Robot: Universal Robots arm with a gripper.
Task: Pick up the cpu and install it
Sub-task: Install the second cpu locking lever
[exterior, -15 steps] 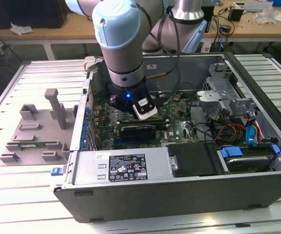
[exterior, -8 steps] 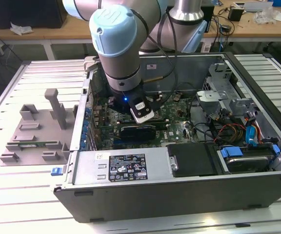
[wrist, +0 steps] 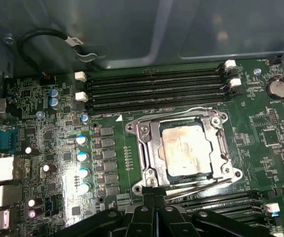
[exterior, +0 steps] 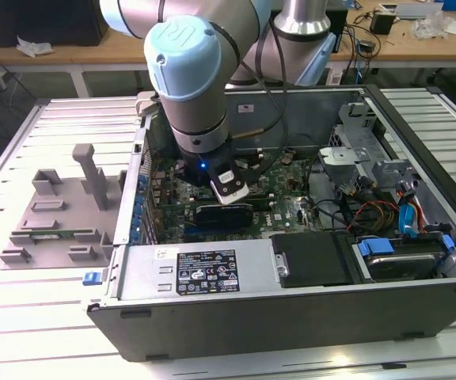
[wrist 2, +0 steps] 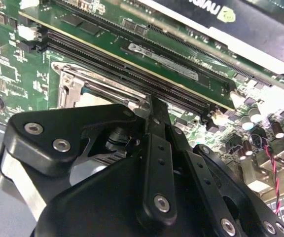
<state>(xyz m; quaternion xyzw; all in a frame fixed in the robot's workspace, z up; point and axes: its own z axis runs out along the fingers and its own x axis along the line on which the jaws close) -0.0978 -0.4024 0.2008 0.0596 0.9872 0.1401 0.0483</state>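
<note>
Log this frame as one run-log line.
gripper: over motherboard, at socket edge | cpu: seated in socket | fingers: closed, empty | case: open

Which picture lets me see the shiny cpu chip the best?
The first wrist view: the cpu lies flat in its metal socket frame on the green board, seen whole from above. In the second wrist view the black pincer covers most of it. In the exterior view the robot arm hangs over that spot.
</note>
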